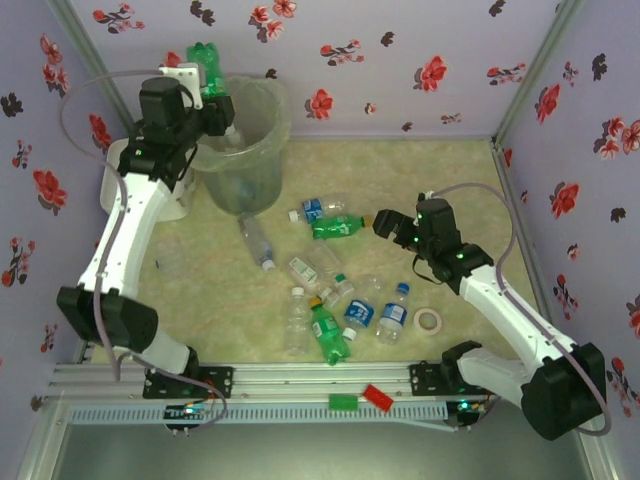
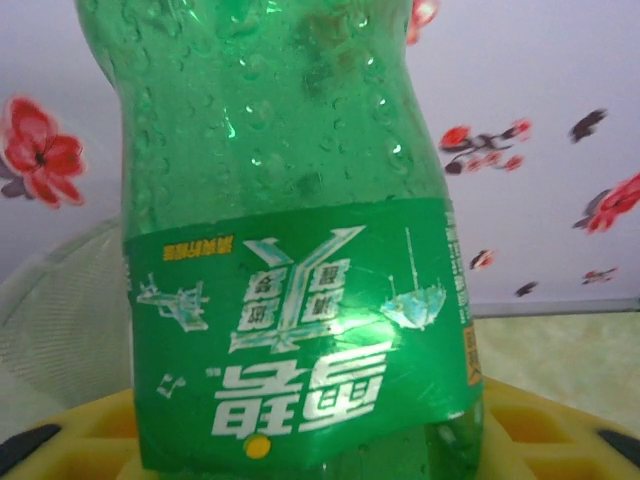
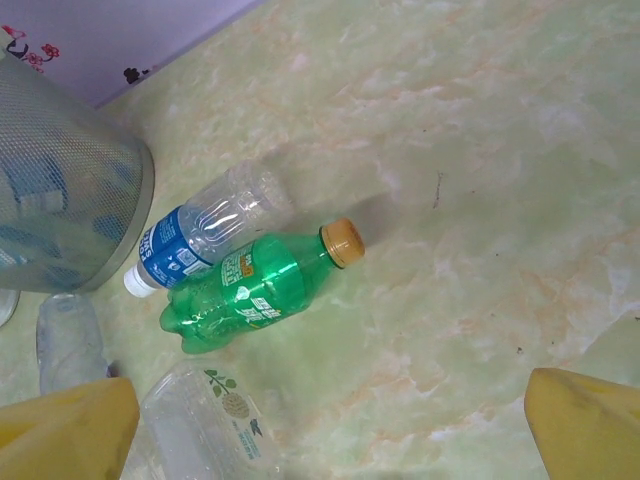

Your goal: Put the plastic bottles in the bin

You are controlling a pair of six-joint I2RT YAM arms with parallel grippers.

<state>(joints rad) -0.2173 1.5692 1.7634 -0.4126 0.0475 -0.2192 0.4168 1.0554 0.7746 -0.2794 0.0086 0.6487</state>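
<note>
Left fingers grip a green bottle, held on end at the bin's far-left rim; whether it clears the mouth is unclear, and its cap is cut off. Right fingers, spread wide, hover over an orange-capped bottle lying on the bench near the bin.

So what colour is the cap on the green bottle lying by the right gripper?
Yellow-orange. The cap on that green bottle shows best in the right wrist view.

The green bottle is glossy dimpled plastic, the bin translucent and mesh-textured, the table smooth and marbled.
</note>
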